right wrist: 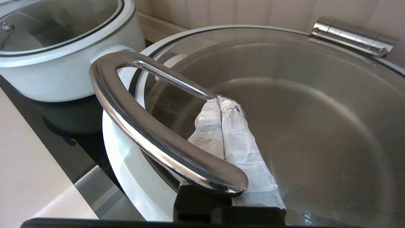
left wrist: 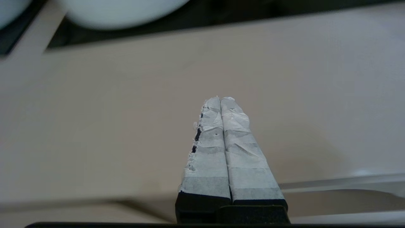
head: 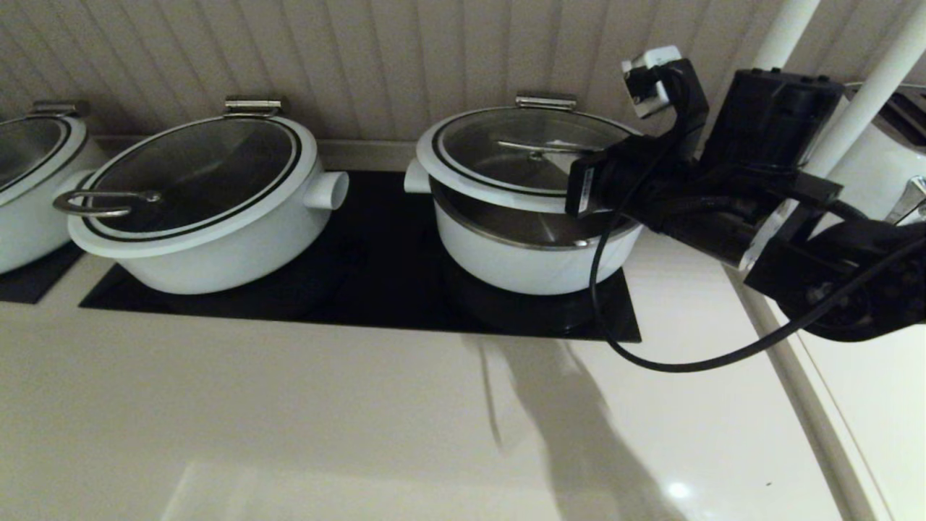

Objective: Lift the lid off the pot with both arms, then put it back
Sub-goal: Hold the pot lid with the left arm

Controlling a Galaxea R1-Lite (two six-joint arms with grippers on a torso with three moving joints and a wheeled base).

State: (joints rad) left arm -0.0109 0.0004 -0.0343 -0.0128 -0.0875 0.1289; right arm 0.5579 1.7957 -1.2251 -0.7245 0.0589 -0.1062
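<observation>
Head view first, from the left: a wider white pot (head: 217,246) sits closed on the black cooktop panel (head: 376,289). To its right is the pot (head: 528,260) that matters. The lid (head: 521,155) is tilted, its front edge raised clear of the rim so the steel inside shows, its back edge down near the wall by a steel hinge (right wrist: 351,34). The right arm reaches in from the right. In its wrist view the right gripper (right wrist: 221,104) has its fingers pressed together, poked through the lid's steel handle (right wrist: 142,126) and under its thick outer bar, hooking rather than pinching. The left gripper (left wrist: 220,98), fingers also closed on nothing, hangs over bare tabletop (head: 289,420), well apart from the pot. I'd judge the lift only partly done, and one-armed; lowering the lid back is left.
</observation>
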